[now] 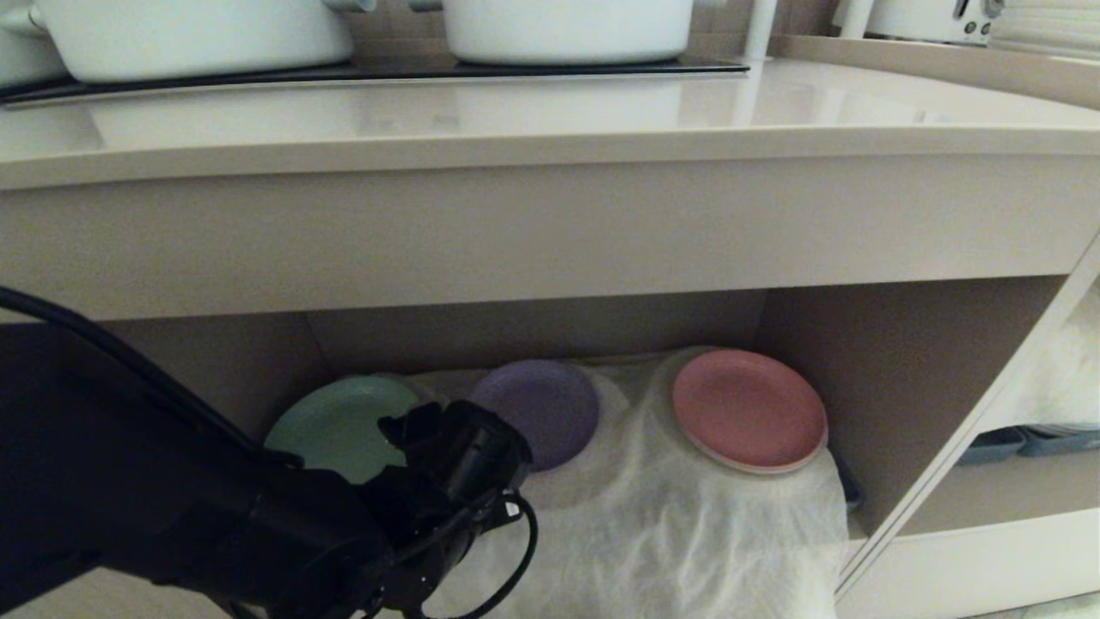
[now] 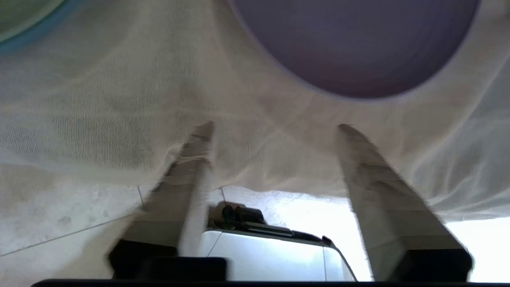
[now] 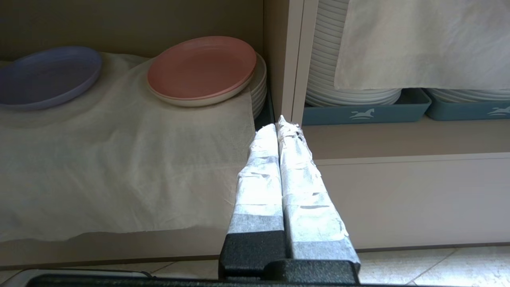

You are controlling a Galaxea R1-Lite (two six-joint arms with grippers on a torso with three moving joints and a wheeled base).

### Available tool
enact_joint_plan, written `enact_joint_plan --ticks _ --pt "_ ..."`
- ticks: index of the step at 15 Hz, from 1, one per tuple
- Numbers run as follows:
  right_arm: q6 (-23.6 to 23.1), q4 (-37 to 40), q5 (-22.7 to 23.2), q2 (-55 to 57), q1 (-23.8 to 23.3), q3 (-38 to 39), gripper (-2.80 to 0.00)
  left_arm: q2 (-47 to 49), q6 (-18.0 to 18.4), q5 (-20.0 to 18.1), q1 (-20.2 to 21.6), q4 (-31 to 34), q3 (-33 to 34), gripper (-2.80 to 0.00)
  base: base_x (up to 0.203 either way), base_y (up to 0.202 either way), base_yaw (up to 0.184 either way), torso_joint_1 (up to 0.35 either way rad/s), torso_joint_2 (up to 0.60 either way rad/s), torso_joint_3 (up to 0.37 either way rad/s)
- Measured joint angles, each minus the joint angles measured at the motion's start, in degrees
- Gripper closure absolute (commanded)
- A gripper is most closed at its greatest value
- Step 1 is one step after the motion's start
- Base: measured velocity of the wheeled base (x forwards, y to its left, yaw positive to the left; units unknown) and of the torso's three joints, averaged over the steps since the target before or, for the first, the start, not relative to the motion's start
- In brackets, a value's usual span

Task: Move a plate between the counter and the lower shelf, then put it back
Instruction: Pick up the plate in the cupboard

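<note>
The lavender plate (image 1: 541, 413) lies flat on the white cloth (image 1: 670, 516) that drapes the lower shelf (image 1: 902, 370), between a green plate and a pink one. The beige counter (image 1: 550, 129) runs above it. My left arm (image 1: 258, 516) reaches in from the lower left. In the left wrist view my left gripper (image 2: 275, 127) is open, its fingertips (image 2: 203, 131) over bare cloth just short of the plate (image 2: 358, 44) rim, with nothing between them. My right gripper (image 3: 279, 123) hangs shut and empty in front of the cabinet partition, with the plate (image 3: 44, 75) off to its side.
A green plate (image 1: 339, 425) sits left of the lavender one. A pink plate (image 1: 748, 408) tops a white stack on the right. White pots (image 1: 567, 30) stand on the black hob. The neighbouring compartment holds blue trays (image 3: 362, 111) of white plates behind the partition (image 3: 291, 59).
</note>
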Motion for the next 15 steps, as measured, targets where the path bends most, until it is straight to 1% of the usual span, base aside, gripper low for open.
enact_joint_plan --ticks 5,10,15 --pt "0.01 0.00 0.00 0.00 0.00 0.00 0.00 1.56 0.00 0.04 1.38 0.01 -2.54 -2.80 0.000 0.000 0.000 0.000 0.00 0.000" --pt "0.02 0.00 0.00 0.00 0.00 0.00 0.00 3.72 -0.02 0.09 2.92 -0.09 -3.70 -2.80 0.000 0.000 0.000 0.000 0.00 0.000" --pt "0.01 0.00 0.00 0.00 0.02 0.00 0.00 6.35 0.00 0.02 4.27 0.04 -6.74 -2.80 0.000 0.000 0.000 0.000 0.00 0.000"
